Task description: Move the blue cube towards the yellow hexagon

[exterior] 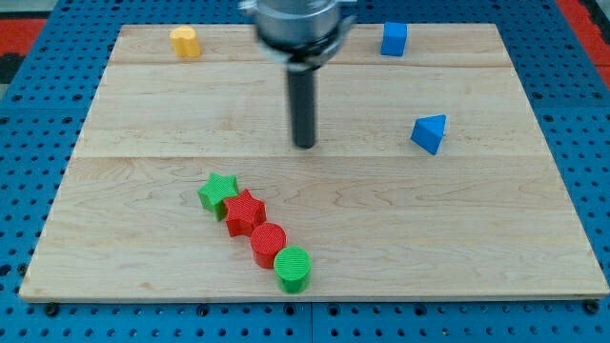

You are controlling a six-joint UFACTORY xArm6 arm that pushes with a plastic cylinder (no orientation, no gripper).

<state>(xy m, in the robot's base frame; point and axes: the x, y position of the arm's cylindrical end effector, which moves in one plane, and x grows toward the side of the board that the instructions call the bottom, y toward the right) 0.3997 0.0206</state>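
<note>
The blue cube (394, 39) sits near the view's top edge of the wooden board, right of centre. The yellow hexagon (185, 42) sits near the top edge at the left. My rod hangs down from the top centre and my tip (304, 145) rests on the board's middle, below and left of the blue cube, and well to the right of and below the yellow hexagon. It touches no block.
A blue triangular block (430, 132) lies right of my tip. A diagonal chain lies at lower left: green star (218, 191), red star (245, 211), red cylinder (268, 242), green cylinder (293, 268). The wooden board (496, 238) sits on a blue pegboard.
</note>
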